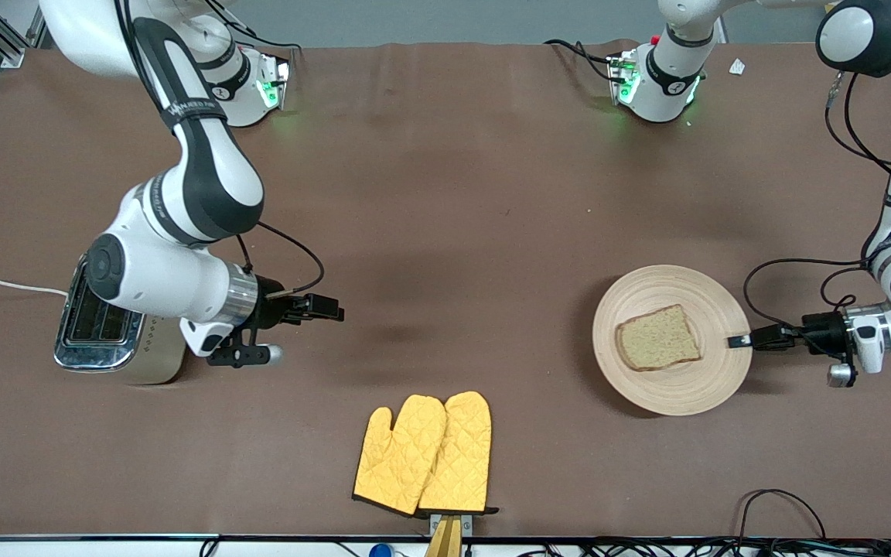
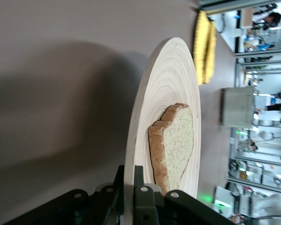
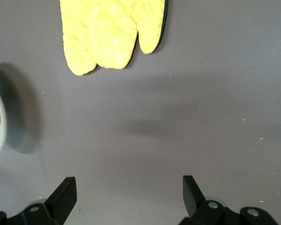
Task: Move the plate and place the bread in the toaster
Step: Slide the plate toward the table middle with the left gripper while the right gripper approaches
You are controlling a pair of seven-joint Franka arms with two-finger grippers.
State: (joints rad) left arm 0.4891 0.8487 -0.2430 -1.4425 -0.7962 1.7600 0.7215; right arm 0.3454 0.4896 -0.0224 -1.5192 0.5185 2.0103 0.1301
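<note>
The plate [image 1: 674,339] is toward my left arm's end of the table, with the bread [image 1: 657,339] lying flat on it, a little off centre. My left gripper [image 1: 739,341] is clamped on the plate's rim — in the left wrist view one finger lies above the rim and one below it, with the bread [image 2: 174,145] just past them. From the shadow under the plate [image 2: 166,93] I judge all of it to be lifted well off the table, though I cannot be sure.

The toaster [image 1: 109,329] stands well apart, at the right arm's end of the table, slots up and empty as far as I can see. My right gripper [image 1: 329,308] hovers over bare table beside the toaster, fingers [image 3: 65,194] spread wide and holding nothing. Nearer the front camera, between the two, lie yellow oven mitts [image 1: 424,455].

So I judge the task barely begun — the plate is gripped but still far from the toaster, and the bread has yet to be picked up and dropped into a slot.
</note>
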